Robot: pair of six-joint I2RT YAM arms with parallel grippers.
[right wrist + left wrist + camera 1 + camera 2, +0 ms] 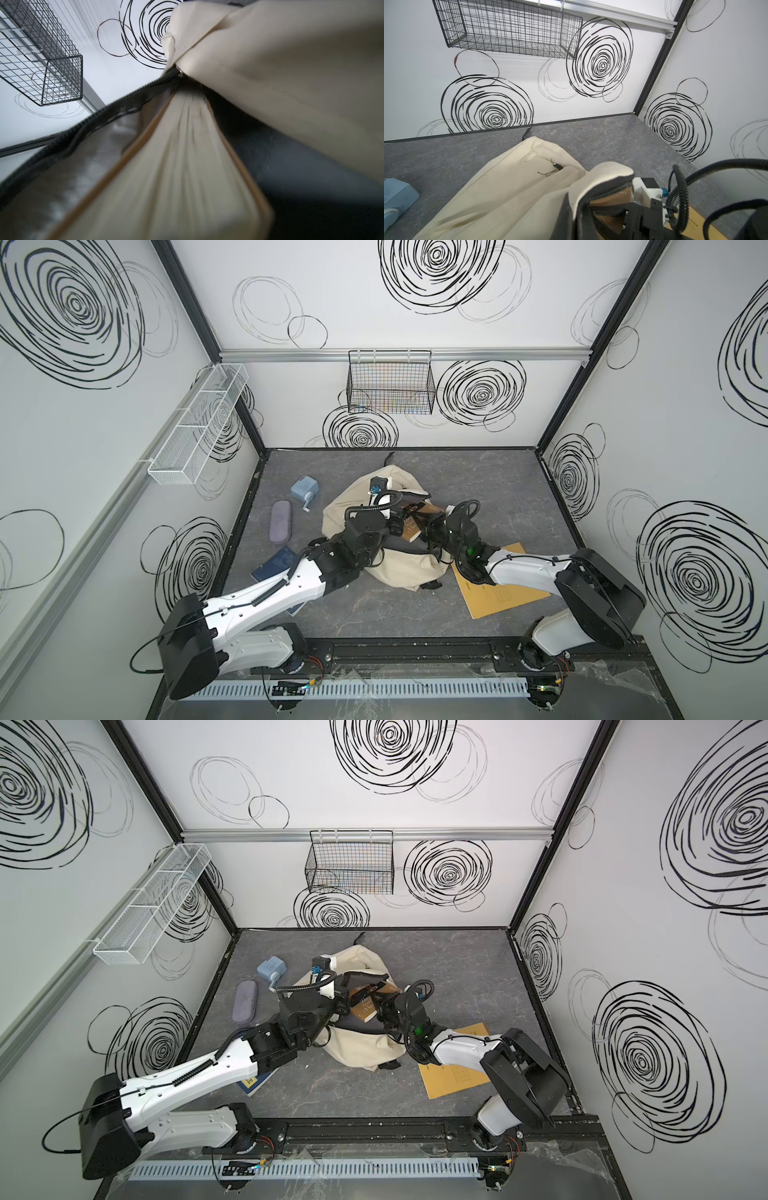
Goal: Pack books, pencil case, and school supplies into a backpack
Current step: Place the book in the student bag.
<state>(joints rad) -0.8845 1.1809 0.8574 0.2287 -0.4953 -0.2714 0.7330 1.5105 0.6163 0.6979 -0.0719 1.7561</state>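
now pinches the backpack [395, 576] by its zip rim [610, 189] in the left gripper [576, 216], with jaws closed tight on the cloth, and holds that rim up off the table [498, 497]. probably does so to prop the mouth open, since such floppy fabric would sag shut.

grips a paperback [411, 529] by its near end in the right gripper [428, 524], with jaws closed on cover and pages, and aims the far end into the gap under the raised rim. reads, in the right wrist view, as past the zip teeth and partly into the dark lining, not yet released. slants the paperback rather than laying it flat, likely to slip it under the flap without catching the zip.

leaves the kraft book [498, 593] flat on the table under the right arm, just beside the backpack, and the navy book [274, 566] under the left arm. leaves the case [281, 520] and the sharpener [303, 488] near each other on the left, apart from the backpack.

counts as early going: one book entering, four things outside. calls next for a deeper push before letting go. risks snagging a corner on the zip or dragging the backpack along.
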